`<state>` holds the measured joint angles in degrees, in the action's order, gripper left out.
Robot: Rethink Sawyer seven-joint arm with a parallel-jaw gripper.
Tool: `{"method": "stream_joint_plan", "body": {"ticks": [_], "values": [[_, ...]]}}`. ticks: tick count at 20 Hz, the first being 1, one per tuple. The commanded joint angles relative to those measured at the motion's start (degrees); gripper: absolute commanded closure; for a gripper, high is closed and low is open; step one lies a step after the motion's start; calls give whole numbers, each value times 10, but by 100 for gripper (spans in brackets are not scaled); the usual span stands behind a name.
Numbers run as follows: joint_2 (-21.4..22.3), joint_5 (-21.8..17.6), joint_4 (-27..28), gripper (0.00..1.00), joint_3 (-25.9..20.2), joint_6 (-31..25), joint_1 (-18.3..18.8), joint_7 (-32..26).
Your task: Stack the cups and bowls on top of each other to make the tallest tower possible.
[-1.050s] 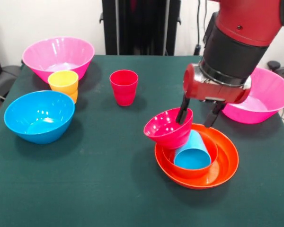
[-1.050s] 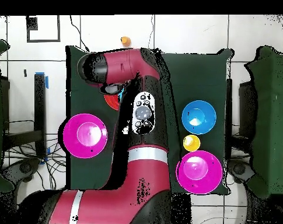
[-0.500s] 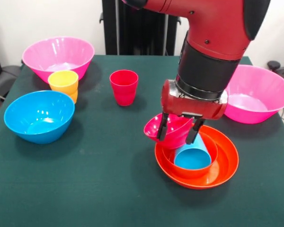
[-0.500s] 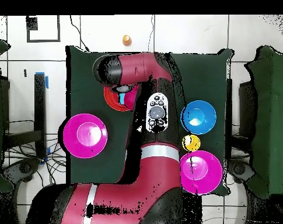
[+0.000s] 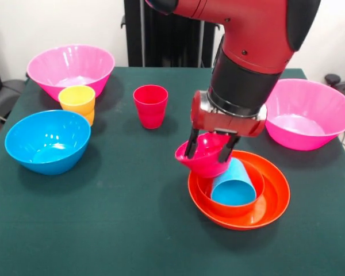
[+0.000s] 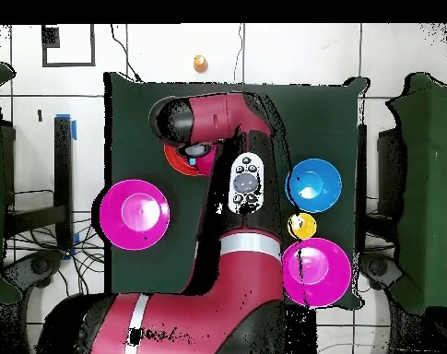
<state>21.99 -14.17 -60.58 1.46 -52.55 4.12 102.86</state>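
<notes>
We see the pincer (image 5: pixel 208 150) over the small crimson bowl (image 5: pixel 203 158), its two black fingers (image 5: pixel 191 146) standing at opposite sides of the rim; whether they press the bowl or merely straddle it we cannot tell. The crimson bowl sits tilted, leaning on the left edge of the small orange bowl (image 5: pixel 233 200), which is nested in the wide shallow orange bowl (image 5: pixel 270 201) at the near right of the counter (image 5: pixel 115 218). A blue cup (image 5: pixel 234 185) lies on its side in the small orange bowl, mouth toward the near edge, just right of the crimson bowl and touching it. The relation that matters, in our judgement: the crimson bowl is directly under the pincer, and the tipped blue cup occupies the seat it would nest into. Further out stand the red cup (image 5: pixel 150 106) at centre far, the yellow cup (image 5: pixel 77 99) stacked on an orange cup (image 5: pixel 89 118) far left, the blue bowl (image 5: pixel 48 141) near left, and one pink bowl (image 5: pixel 71 69) far left, another (image 5: pixel 310 115) far right. No brands or writing are readable.
</notes>
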Motion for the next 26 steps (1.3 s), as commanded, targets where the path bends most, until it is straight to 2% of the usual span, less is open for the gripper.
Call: {"method": "stream_joint_plan", "body": {"ticks": [1, 3, 7, 11, 16, 20, 26], "values": [[40, 26, -86, 0, -10, -74, -16, 63], [42, 56, -114, 0, -20, -58, -11, 93], [42, 125, -189, 0, -39, 16, -1, 161], [46, 181, -235, 0, -55, 86, 6, 178], [31, 199, -235, 0, -54, 130, 5, 158], [25, 199, -237, 0, -55, 147, 7, 140], [6, 176, -216, 0, -44, 181, 3, 123]]}}
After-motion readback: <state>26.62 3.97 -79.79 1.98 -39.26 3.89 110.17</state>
